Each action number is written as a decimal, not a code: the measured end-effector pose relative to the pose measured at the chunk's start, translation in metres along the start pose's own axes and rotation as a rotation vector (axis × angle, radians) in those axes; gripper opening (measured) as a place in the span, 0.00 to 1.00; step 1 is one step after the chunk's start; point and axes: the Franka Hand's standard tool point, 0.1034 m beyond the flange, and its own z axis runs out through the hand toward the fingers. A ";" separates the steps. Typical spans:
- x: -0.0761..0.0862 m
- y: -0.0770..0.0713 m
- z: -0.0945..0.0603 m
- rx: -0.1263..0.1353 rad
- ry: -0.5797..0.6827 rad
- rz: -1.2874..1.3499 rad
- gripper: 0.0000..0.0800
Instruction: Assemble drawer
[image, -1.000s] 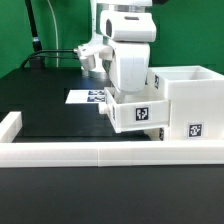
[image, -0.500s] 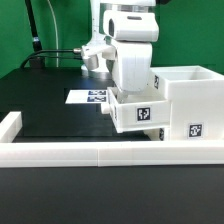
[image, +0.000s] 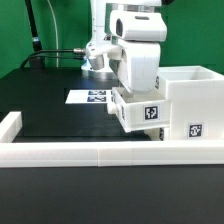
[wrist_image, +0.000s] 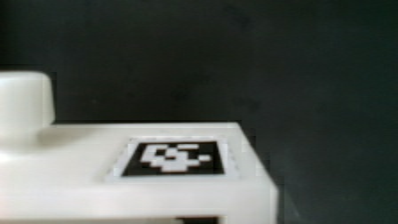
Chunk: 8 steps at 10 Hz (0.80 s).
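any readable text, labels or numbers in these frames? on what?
No words, brands or numbers readable.
Black-and-white square marker tag on the small white drawer part: pattern only, no text.
Similar tag on the large white drawer box: pattern only.
Tags on the thin flat white marker board: too small to read.

Bright, even light fills the exterior view, with soft shadows and washed-out white surfaces. The wrist view is dim, blurred and grainy throughout.
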 end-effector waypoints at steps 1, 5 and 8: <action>0.000 0.000 0.000 -0.002 -0.003 -0.005 0.06; -0.005 0.000 0.000 -0.003 -0.002 0.006 0.06; -0.001 0.003 -0.006 -0.010 -0.003 0.016 0.40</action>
